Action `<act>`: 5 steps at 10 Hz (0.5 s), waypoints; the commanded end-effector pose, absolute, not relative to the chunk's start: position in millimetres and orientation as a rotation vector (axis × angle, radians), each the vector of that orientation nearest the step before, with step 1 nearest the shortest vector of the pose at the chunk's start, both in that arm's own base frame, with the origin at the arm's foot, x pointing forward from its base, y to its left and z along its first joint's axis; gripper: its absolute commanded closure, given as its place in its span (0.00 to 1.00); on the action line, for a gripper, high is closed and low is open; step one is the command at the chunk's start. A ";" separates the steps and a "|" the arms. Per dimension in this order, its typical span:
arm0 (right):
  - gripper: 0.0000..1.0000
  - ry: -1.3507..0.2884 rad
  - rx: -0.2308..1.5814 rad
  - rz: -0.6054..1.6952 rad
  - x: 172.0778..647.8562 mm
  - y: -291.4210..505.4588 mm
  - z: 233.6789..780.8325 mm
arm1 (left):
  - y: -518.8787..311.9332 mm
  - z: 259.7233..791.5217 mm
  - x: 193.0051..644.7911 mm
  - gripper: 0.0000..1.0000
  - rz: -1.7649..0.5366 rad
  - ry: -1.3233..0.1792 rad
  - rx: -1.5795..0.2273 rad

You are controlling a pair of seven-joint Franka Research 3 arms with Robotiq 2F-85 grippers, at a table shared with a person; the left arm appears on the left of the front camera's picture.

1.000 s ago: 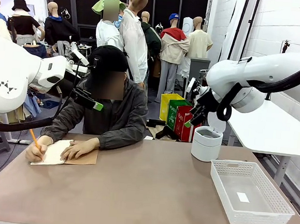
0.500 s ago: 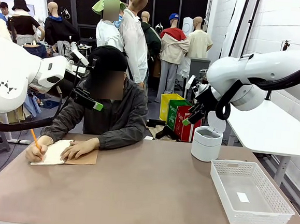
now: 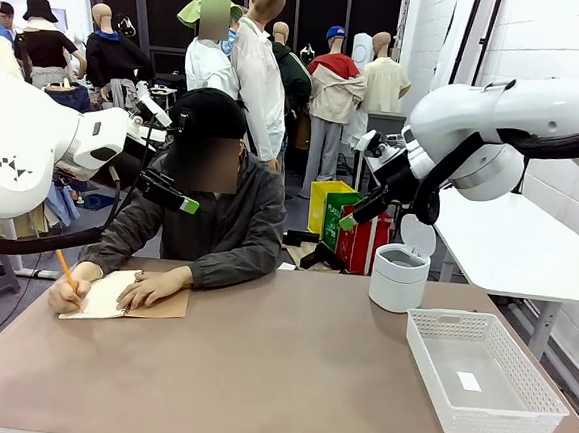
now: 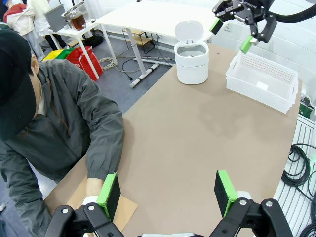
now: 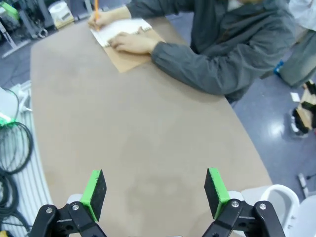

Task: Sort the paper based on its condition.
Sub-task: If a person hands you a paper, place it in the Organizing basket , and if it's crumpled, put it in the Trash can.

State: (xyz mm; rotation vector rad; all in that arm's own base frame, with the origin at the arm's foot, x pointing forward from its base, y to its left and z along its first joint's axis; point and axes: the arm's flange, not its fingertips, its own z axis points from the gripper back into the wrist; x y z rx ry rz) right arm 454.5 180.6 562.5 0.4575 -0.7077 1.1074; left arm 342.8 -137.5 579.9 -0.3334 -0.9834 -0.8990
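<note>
My left hand [image 4: 167, 186] and right hand [image 5: 155, 191] hang wide open, empty. The paper [image 3: 106, 295] lies under the person's hand [image 3: 155, 288] on the counter [image 3: 287, 377], far left. It looks light, limp, easily creased; I'd pinch a free edge.

My left arm [image 3: 24, 146] comes in high over the desk's [image 3: 287, 377] left edge, its white elbow bulking close to the front camera. The left gripper [image 4: 166, 191] hangs above the far edge near the left corner, tilted down toward the surface. Its jaws are spread wide, with nothing between the green pads [image 4: 108, 195]. My right arm [image 3: 497, 123] arches in from the right, wrist bent so the right gripper [image 3: 358, 214] points down and leftward, raised well above the far right part of the desk. Through its own wrist camera I see its fingers [image 5: 94, 193] parted fully and empty, aimed along the desk toward the far left corner.
</note>
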 end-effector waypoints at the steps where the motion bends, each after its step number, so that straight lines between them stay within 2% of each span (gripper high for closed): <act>1: 0.00 -0.737 0.543 1.112 429.2 176.7 561.8 | -136.5 578.5 343.6 0.00 -0.911 -0.981 -0.331; 3: 0.00 -0.750 0.628 1.160 407.5 177.6 564.9 | -136.5 578.5 343.6 0.00 -0.911 -0.981 -0.331; 5: 0.00 -0.757 0.636 1.184 392.1 179.9 562.8 | -136.5 578.5 343.6 0.00 -0.911 -0.981 -0.331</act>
